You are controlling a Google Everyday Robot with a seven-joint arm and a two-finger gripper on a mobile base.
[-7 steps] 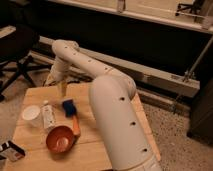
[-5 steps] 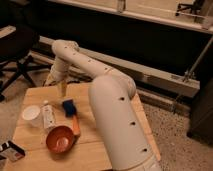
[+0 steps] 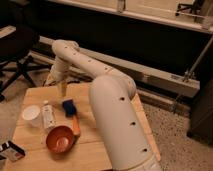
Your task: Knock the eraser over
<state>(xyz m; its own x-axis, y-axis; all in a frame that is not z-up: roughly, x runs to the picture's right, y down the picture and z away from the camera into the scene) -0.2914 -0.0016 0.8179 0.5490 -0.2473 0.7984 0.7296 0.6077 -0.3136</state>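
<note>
Red bowl (image 3: 61,139) sitting bare | gripper (image 3: 61,89) hovering at table (image 3: 35,96) far edge, state we can't tell | eraser (image 3: 11,150) staying put

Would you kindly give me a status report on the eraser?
Gripper above table's far side. Eraser at near-left corner, apart from it. White bottle roughly between.

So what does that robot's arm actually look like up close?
The arm is a chain of fat, smooth white tubes with rounded joints, dotted with small dark holes. No loose cables show. It tapers to a narrower, yellowish-looking gripper hanging over the far side of the wooden table.
</note>
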